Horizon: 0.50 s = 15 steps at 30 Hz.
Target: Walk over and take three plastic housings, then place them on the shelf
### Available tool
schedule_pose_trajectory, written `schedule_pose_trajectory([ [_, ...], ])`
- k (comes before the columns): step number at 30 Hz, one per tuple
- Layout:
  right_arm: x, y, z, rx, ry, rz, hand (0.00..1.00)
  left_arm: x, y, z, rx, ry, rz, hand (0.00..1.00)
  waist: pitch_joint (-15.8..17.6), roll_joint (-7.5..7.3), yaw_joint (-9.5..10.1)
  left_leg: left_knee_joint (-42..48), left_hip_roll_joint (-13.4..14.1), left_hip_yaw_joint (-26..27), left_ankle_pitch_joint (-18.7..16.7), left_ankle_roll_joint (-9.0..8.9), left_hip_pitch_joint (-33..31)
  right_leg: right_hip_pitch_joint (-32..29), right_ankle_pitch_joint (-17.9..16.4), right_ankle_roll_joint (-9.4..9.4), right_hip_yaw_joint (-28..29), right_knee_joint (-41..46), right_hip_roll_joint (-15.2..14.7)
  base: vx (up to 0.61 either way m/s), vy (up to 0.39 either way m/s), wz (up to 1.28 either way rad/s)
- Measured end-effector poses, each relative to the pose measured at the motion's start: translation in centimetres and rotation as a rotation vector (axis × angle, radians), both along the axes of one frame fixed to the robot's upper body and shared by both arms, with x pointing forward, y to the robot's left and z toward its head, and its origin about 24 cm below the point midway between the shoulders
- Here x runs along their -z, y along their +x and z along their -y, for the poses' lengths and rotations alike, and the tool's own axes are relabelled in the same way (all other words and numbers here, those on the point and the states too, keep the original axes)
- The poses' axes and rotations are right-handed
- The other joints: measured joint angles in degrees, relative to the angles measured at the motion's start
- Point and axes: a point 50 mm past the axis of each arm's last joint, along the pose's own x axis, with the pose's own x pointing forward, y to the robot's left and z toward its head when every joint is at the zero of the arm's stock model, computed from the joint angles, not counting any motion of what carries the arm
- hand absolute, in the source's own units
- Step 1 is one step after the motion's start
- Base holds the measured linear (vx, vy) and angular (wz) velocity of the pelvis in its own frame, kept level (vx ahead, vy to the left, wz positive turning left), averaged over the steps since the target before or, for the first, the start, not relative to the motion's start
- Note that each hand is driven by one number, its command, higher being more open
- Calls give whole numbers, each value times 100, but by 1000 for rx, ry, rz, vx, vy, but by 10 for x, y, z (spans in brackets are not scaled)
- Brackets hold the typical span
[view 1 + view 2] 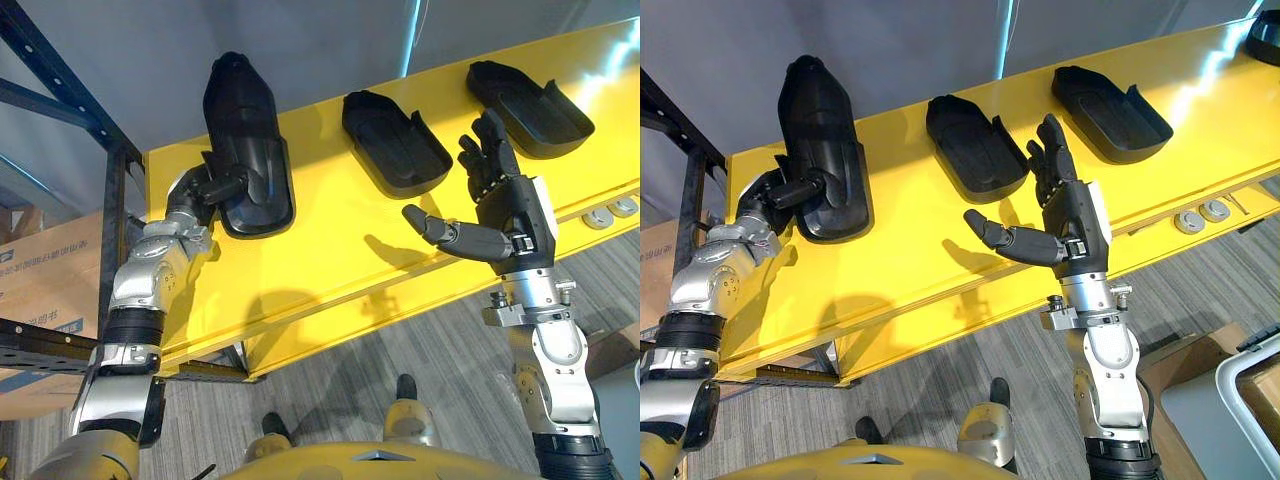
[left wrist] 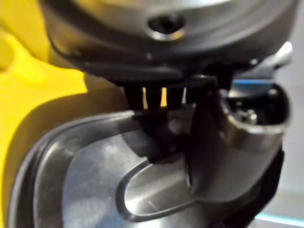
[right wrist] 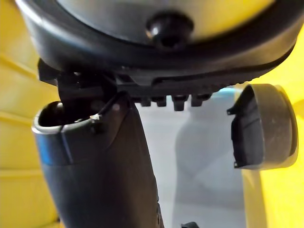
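Three black plastic housings show at the yellow shelf (image 1: pixel 330 260), and part of a fourth at its far right end. My left hand (image 1: pixel 205 190) is shut on the rim of the long left housing (image 1: pixel 245 130), over the shelf's left end. In the left wrist view my thumb (image 2: pixel 251 123) presses inside that housing (image 2: pixel 85 180). The middle housing (image 1: pixel 395 140) and the right housing (image 1: pixel 528 105) lie open side up on the shelf, untouched. My right hand (image 1: pixel 1070 215) hovers open between them, in front of the shelf, thumb stretched left, holding nothing. One housing's end (image 3: pixel 261 126) shows past it in the right wrist view.
A dark blue rack (image 1: pixel 60 100) with a cardboard box (image 1: pixel 40 270) stands at the left. Two round silver fittings (image 1: pixel 610 212) sit on the shelf's front ledge. A grey bin (image 1: pixel 1230 400) and a box stand on the carpet at lower right.
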Motion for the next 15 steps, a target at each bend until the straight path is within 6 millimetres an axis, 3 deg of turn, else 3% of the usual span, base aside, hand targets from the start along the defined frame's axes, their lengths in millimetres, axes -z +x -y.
schedule_pose_trajectory([
  [6, 0, 0, 0, -2, 1, -1, 100, 3, 1, -2, -6, -13, -24, 0, 2, 2, -21, 0, 2, -33, 0, 0, 50, 70, -3, 4, -15, -23, 2, 0, 0, 0],
  [7, 0, 0, -1, -4, 2, -2, 100, 3, 1, -2, -10, -17, -24, 100, 2, 2, -36, 0, 2, -37, 0, 1, 54, 74, -3, 4, -14, -24, 2, 0, 0, 0],
  [15, 4, 1, -9, -23, 22, -13, 100, 8, 2, 0, -69, -17, -43, 100, 2, 2, -85, -1, 5, -60, 1, 1, 89, 122, -10, 17, -22, -26, 2, 0, 0, 0],
])
